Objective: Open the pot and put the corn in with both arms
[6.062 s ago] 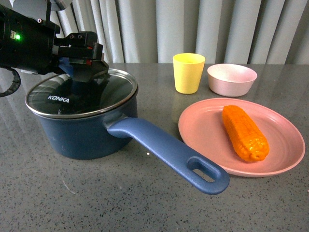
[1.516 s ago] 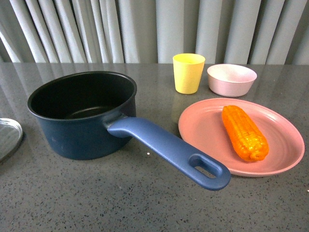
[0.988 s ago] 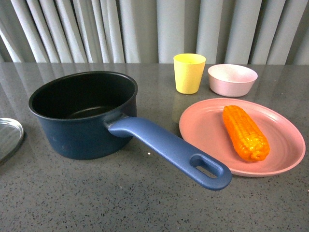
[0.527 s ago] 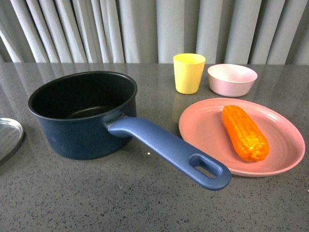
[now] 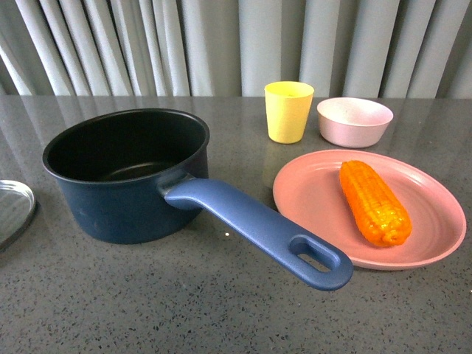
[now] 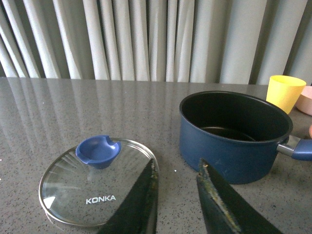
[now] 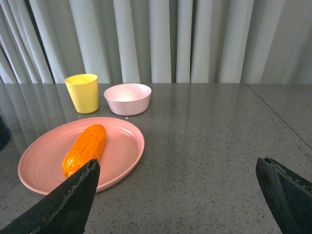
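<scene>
The navy pot [image 5: 125,177] stands open on the grey table, black inside empty, its long blue handle [image 5: 258,232] pointing front right. It also shows in the left wrist view [image 6: 234,134]. The orange corn [image 5: 372,201] lies on a pink plate [image 5: 310,192] right of the pot, and shows in the right wrist view [image 7: 85,150]. The glass lid with blue knob [image 6: 97,180] lies flat on the table left of the pot; its edge shows in the front view [image 5: 13,210]. My left gripper [image 6: 178,168] is open and empty between lid and pot. My right gripper [image 7: 178,168] is wide open and empty, right of the plate.
A yellow cup [image 5: 288,110] and a small pink bowl [image 5: 354,122] stand behind the plate. Grey curtains hang behind the table. Neither arm shows in the front view.
Six seconds ago the left gripper held the lid on the pot; now the lid lies on the table at the left and the arm is out of the front view. Nothing moved in the last second.
</scene>
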Controlling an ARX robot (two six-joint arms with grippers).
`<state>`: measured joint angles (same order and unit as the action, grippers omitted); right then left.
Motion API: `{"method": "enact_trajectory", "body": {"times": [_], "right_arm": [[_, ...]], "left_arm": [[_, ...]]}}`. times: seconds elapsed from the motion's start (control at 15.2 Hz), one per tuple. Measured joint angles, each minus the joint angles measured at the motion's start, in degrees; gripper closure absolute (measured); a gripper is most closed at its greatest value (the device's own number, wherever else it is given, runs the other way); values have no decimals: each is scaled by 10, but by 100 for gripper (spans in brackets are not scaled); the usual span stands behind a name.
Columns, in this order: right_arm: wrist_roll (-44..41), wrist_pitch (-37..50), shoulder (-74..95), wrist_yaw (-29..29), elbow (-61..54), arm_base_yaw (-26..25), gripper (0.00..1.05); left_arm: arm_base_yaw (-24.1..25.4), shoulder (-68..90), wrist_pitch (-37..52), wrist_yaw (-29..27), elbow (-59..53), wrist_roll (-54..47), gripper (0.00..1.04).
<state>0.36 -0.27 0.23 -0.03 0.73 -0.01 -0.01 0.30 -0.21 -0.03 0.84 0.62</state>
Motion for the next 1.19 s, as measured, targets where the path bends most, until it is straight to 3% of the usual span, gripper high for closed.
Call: {"method": "enact_trajectory", "body": {"times": [0.4, 0.79, 0.99, 1.05, 1.19], "right_arm": [[0, 0, 0, 0, 0, 0, 6], [-5, -4, 13, -16, 2, 0, 6], [-15, 176, 230, -23, 65, 17, 6], [-9, 272, 417, -28, 155, 41, 6], [22, 246, 671, -33, 284, 77, 6]], "left_arm": [[0, 0, 0, 0, 0, 0, 6], [0, 0, 0, 0, 0, 0, 7], [0, 0, 0, 0, 0, 0, 7], [0, 0, 0, 0, 0, 0, 7], [0, 0, 0, 0, 0, 0, 7]]}}
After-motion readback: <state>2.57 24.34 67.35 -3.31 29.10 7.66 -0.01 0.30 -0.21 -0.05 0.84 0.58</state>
